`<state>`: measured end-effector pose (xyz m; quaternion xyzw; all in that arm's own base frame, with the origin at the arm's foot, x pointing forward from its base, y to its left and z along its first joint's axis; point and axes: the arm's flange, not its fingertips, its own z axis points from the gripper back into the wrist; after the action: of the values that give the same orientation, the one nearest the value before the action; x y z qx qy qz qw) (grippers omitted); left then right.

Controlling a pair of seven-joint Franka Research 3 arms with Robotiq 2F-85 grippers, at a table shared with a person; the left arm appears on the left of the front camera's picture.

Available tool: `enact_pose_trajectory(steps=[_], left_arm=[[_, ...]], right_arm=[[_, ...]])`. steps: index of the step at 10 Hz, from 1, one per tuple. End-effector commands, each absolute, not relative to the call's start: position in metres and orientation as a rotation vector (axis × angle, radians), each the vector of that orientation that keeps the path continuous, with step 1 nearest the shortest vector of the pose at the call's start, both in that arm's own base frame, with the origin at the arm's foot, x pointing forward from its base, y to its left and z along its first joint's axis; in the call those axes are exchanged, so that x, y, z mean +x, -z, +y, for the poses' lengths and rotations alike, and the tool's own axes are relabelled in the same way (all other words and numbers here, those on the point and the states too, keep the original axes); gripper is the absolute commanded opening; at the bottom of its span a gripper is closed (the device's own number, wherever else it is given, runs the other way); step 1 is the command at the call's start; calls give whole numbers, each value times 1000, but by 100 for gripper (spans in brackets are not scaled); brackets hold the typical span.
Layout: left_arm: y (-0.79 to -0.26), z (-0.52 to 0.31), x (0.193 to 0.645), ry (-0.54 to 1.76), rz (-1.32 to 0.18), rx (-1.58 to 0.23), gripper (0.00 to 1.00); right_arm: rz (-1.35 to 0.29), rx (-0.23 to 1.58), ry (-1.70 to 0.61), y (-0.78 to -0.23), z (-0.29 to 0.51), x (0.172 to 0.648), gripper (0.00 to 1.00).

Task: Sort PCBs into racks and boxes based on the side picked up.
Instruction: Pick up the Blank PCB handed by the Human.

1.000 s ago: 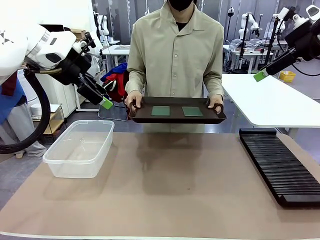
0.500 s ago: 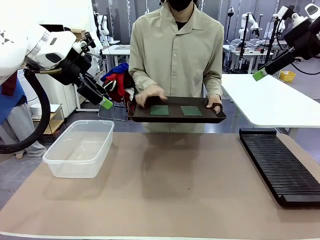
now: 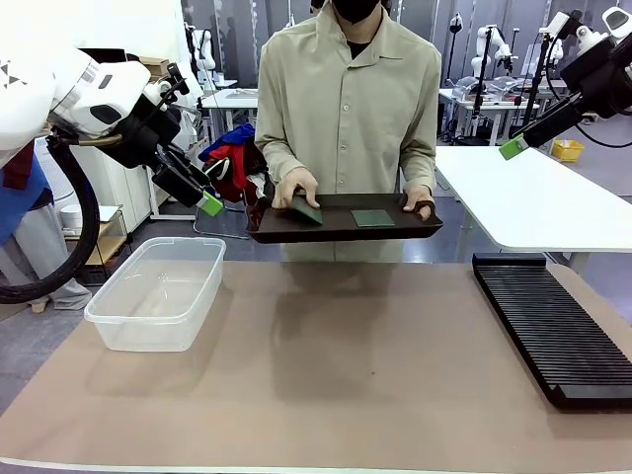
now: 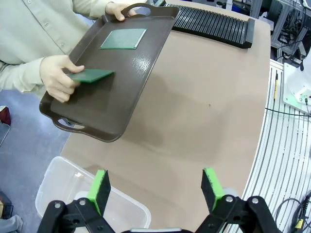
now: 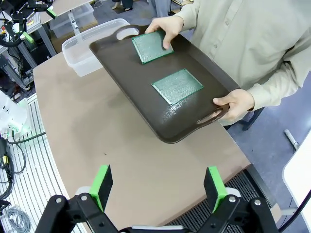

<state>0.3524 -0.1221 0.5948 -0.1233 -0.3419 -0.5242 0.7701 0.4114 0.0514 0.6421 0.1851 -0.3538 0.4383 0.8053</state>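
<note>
Two green PCBs lie on a dark brown tray that a person holds at the table's far edge. The person's hand tilts one PCB up by its edge. The other PCB lies flat. The clear box stands at the left, the black rack at the right. My left gripper hangs open above the box. My right gripper is open, high at the far right.
The tan table mat lies bare between box and rack. A white table stands behind the rack at the right. The person's other hand grips the tray's handle.
The person's hand let go of the tray's handle, moved onto the nearer PCB and tipped it up. Both arms have stayed almost still.
</note>
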Motion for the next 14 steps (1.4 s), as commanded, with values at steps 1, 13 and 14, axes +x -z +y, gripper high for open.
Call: enact_pose_trajectory(steps=[1,13,14], left_arm=[[-595,-122,353,1136,-733,-282,100],[-595,-122,353,1136,-733,-282,100],[-595,-122,353,1136,-733,-282,100]], right_arm=[[-764,400,-938,-641,52,412,100],[-764,400,-938,-641,52,412,100],[-764,400,-938,-641,52,412,100]])
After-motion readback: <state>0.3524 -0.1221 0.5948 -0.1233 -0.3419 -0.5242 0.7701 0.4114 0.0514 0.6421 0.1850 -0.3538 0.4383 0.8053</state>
